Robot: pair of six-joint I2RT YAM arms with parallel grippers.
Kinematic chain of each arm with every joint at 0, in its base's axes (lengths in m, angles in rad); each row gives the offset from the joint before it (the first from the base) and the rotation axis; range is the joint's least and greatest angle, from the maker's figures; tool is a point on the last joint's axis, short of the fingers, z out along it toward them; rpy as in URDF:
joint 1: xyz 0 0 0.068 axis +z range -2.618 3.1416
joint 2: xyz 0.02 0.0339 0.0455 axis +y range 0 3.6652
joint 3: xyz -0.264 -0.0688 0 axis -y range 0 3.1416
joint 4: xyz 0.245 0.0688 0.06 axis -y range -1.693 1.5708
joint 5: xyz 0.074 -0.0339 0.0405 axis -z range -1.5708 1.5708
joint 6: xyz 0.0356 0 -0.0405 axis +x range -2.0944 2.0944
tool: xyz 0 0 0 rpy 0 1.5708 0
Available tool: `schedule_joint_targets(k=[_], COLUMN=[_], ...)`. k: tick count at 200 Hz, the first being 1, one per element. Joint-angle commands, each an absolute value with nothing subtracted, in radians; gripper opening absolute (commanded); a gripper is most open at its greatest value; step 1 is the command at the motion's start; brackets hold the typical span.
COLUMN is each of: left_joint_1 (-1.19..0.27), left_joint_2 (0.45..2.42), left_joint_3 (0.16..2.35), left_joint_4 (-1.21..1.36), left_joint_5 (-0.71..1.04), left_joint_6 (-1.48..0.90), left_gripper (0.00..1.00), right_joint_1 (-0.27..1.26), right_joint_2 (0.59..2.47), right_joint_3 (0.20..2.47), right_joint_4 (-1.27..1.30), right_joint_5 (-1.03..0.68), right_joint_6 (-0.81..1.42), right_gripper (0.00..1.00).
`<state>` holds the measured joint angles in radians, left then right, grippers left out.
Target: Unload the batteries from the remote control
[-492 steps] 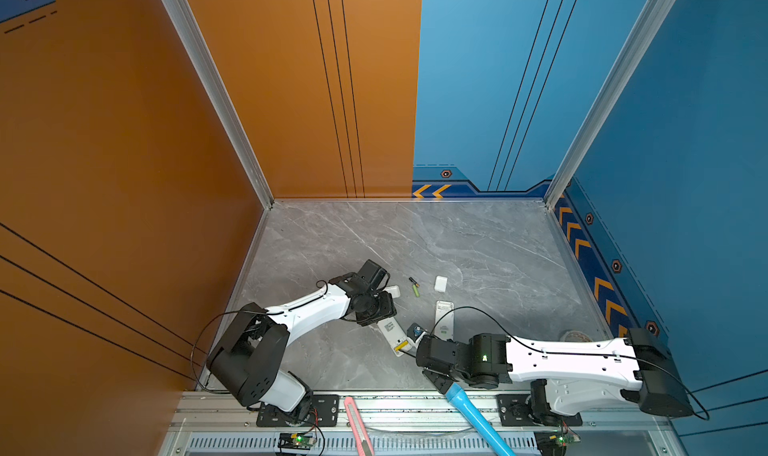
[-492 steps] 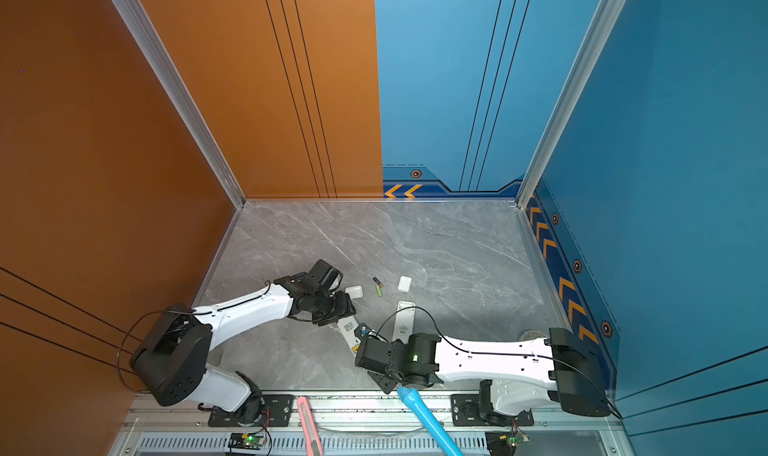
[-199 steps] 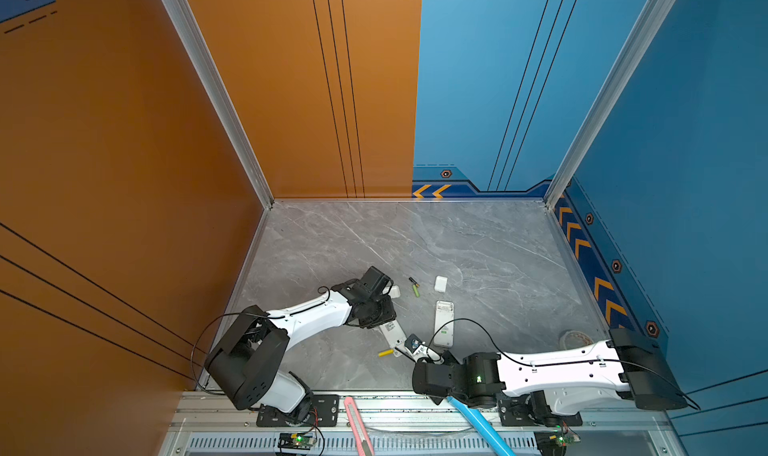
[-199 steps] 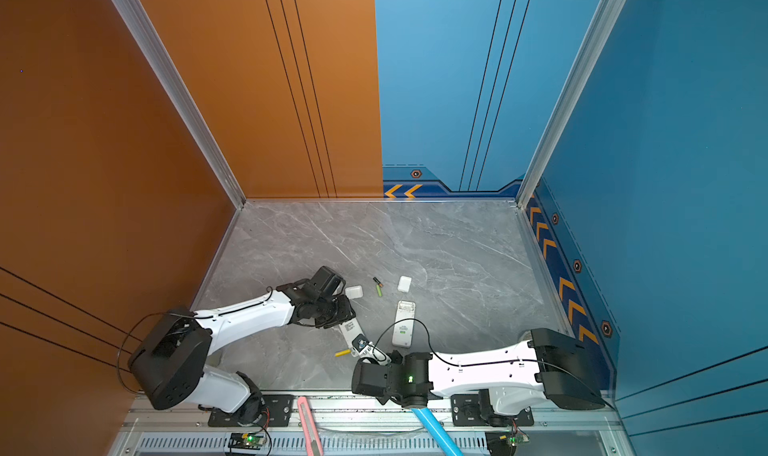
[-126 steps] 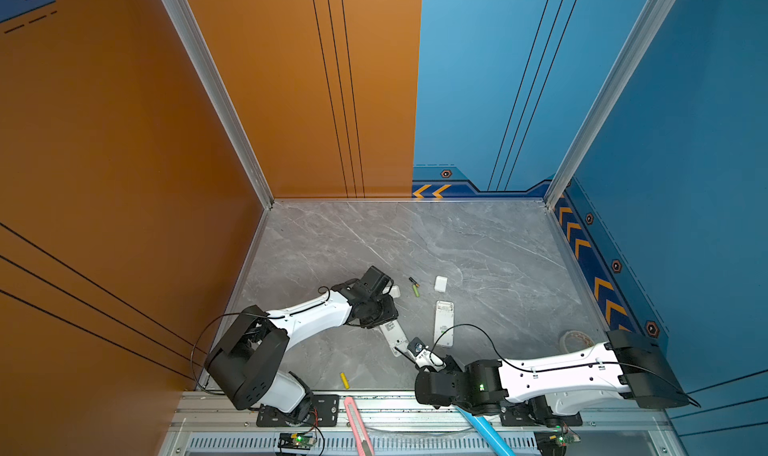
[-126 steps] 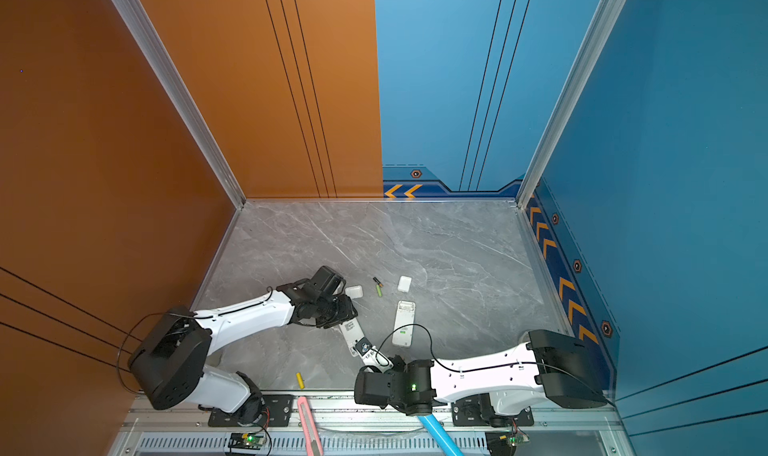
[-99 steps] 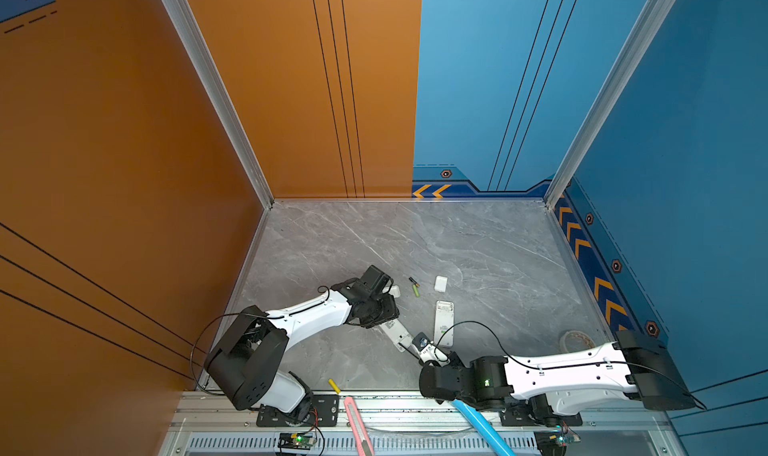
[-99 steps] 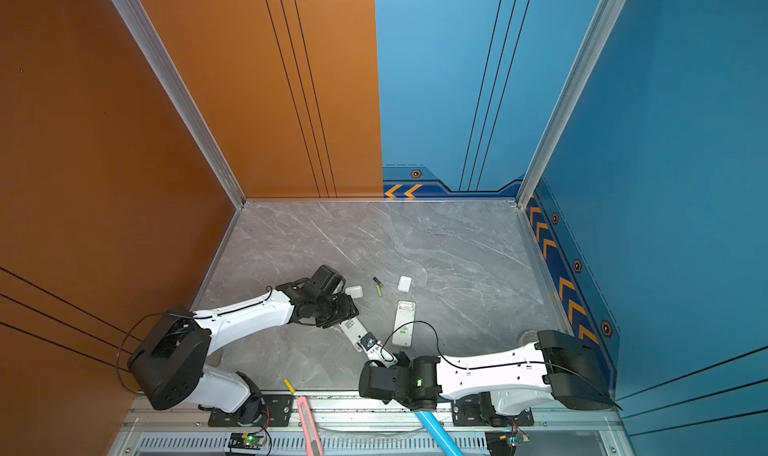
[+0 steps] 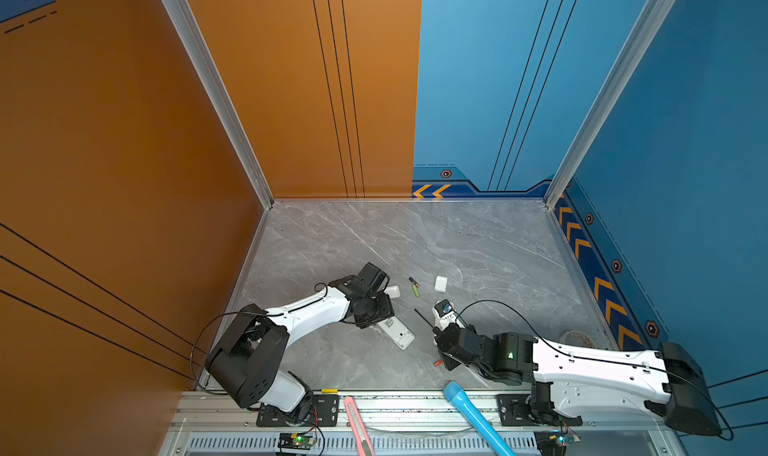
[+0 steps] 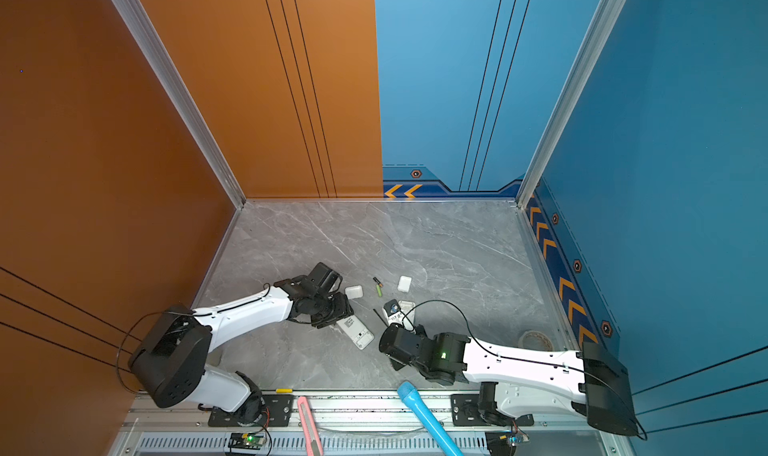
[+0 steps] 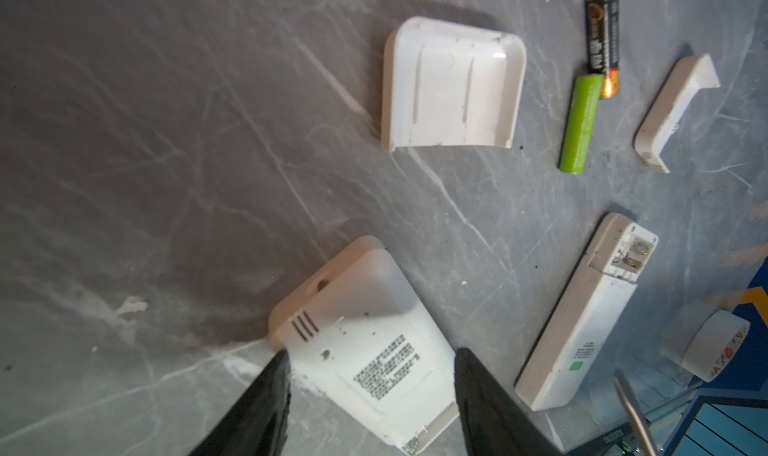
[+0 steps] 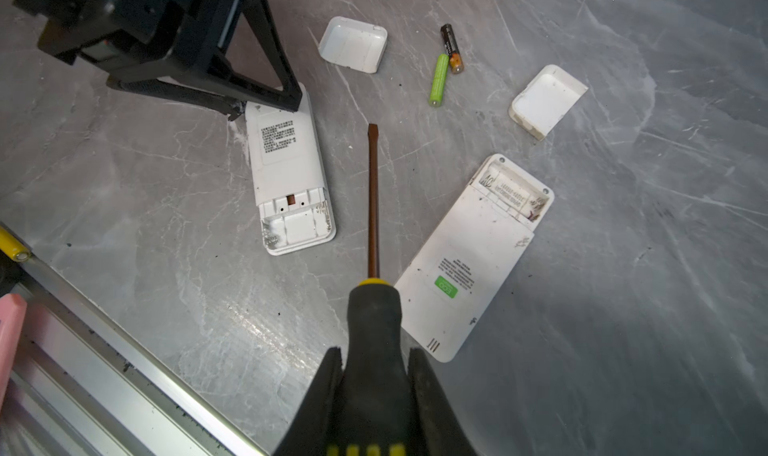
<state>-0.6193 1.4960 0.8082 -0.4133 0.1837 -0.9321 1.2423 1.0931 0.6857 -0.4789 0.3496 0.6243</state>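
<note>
The left gripper (image 11: 370, 351) has its fingers spread wide on both sides of the left remote (image 12: 286, 159), at its far end. The right gripper (image 12: 374, 358) is closed on the screwdriver (image 12: 374, 308) handle. The green battery (image 12: 439, 80) and the black battery (image 12: 451, 46) lie touching on the table (image 12: 623, 267), farther away. The yellow battery (image 9: 329, 390) lies on the near rail (image 9: 415, 395).
</note>
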Motion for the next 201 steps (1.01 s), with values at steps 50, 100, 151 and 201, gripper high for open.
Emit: schedule_joint_targets(k=[50, 100, 151, 201], left_joint_1=[-0.608, -0.612, -0.606, -0.606], left_joint_2=[1.465, 1.42, 1.319, 1.203], left_joint_3=[0.81, 0.801, 0.829, 0.822], left_joint_4=[-0.448, -0.446, -0.566, -0.76], left_joint_5=[0.172, 0.186, 0.136, 0.075], left_joint_6=[-0.942, -0.963, -0.939, -0.911], left_gripper=[0.82, 0.95, 0.99, 0.98], right_joint_1=[1.1, 1.072, 1.07, 1.063], right_joint_2=[1.151, 1.211, 1.238, 1.306], right_joint_3=[0.692, 0.717, 0.717, 0.747], right_joint_4=[-0.48, -0.443, -0.406, -0.374], right_joint_5=[0.233, 0.263, 0.303, 0.276], right_joint_6=[0.655, 0.678, 0.709, 0.681], right_gripper=[0.03, 0.03, 0.04, 0.05])
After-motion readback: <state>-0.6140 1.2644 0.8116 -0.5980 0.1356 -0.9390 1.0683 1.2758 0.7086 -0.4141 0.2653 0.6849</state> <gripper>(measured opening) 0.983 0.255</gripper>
